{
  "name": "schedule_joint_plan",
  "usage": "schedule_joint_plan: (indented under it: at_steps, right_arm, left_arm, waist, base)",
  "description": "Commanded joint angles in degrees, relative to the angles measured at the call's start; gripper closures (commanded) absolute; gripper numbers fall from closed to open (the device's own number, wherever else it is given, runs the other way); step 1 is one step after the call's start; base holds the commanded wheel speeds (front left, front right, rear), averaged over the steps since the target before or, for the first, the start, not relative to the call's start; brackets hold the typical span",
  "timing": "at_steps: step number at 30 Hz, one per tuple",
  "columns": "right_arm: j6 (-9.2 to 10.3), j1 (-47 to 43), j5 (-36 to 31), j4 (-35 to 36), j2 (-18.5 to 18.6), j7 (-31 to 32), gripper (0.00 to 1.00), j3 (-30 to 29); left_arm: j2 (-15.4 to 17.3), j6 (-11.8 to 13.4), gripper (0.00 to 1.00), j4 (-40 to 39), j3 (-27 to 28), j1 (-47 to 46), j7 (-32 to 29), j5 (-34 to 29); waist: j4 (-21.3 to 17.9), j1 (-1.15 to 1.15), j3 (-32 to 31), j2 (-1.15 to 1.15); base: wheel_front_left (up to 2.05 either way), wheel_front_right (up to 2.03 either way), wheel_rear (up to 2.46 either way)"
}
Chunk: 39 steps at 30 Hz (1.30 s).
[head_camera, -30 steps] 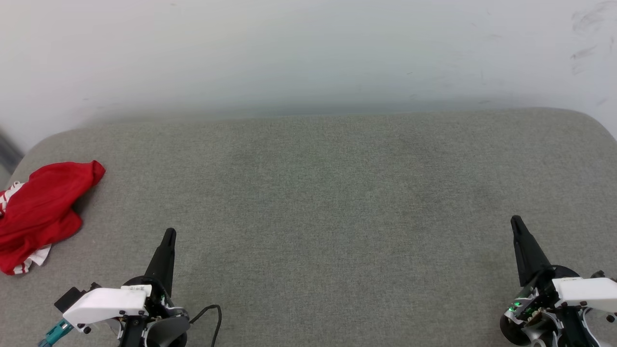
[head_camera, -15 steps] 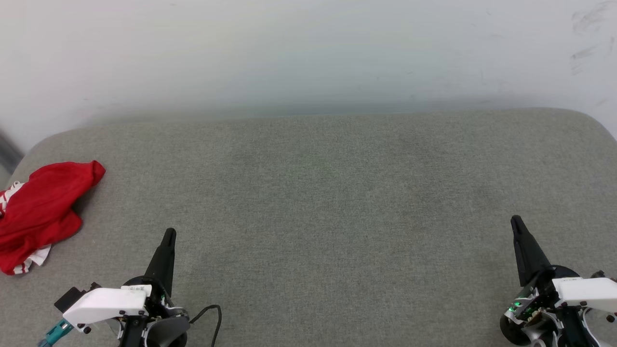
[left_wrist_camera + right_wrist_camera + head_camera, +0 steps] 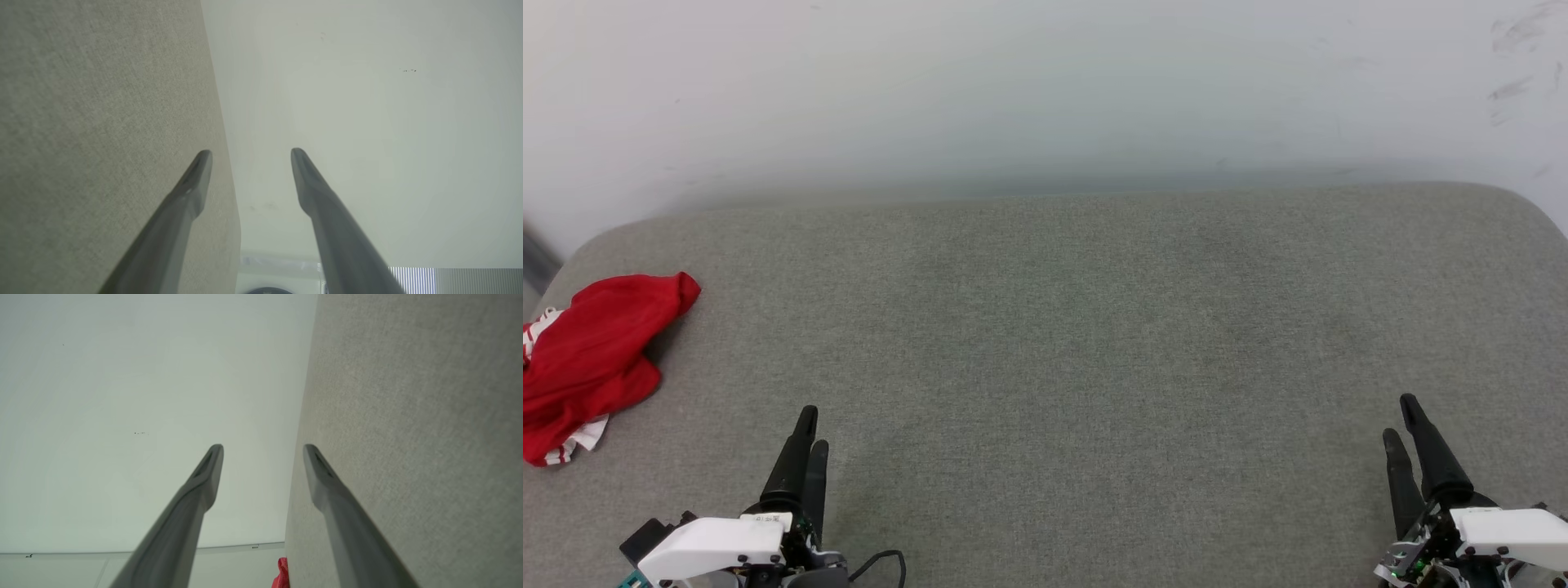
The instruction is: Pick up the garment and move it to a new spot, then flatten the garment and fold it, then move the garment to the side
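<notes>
Far left, garment point(image 3: 592, 351), long axis diagonal

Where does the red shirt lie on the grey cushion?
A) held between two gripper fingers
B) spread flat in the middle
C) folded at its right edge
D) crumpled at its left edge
D: the red shirt lies bunched at the left edge of the grey cushion.
</notes>
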State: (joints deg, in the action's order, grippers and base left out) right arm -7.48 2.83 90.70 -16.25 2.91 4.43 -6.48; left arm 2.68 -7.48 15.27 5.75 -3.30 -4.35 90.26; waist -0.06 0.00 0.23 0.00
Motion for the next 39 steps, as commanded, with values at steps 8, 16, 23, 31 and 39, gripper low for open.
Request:
schedule_joint_plan:
  at_steps: [8, 16, 23, 31, 39]
  right_arm:
    - [-0.01, -0.03, -8.97, 3.74, 0.03, -2.72, 0.0, -1.55]
    - [-0.01, -0.83, -19.85, 7.85, 0.03, -4.67, 0.0, -1.71]
    - [-0.01, -1.96, -29.55, 11.09, 0.03, -6.24, 0.0, -0.38]
    - [-0.01, -3.08, -38.63, 13.3, 0.03, -7.72, 0.0, 0.95]
    - [-0.01, -4.19, -48.49, 14.86, 0.03, -9.26, 0.0, 2.29]
  left_arm:
    - [0.12, 1.99, 0.0, -3.94, 0.63, -0.52, 2.67, -9.37]
    - [0.14, 5.49, 0.0, -7.57, -0.5, -0.02, 4.61, -19.18]
    - [0.15, 8.29, 0.0, -9.29, -2.11, 0.65, 6.19, -28.44]
    - [0.17, 9.92, 0.0, -10.62, -3.96, 1.12, 7.66, -37.29]
    - [0.3, 11.2, 0.0, -11.31, -5.11, 1.68, 9.21, -45.96]
  waist:
    - [-0.03, 0.0, 0.15, 0.0]
    - [-0.06, 0.0, 0.27, 0.0]
    - [-0.04, 0.0, 0.31, 0.0]
    - [0.02, 0.0, 0.34, 0.0]
    - [0.05, 0.0, 0.42, 0.0]
  base:
    - [0.0, 0.0, 0.0]
    - [0.0, 0.0, 0.0]
    - [0.0, 0.0, 0.0]
    - [0.0, 0.0, 0.0]
    - [0.0, 0.0, 0.0]
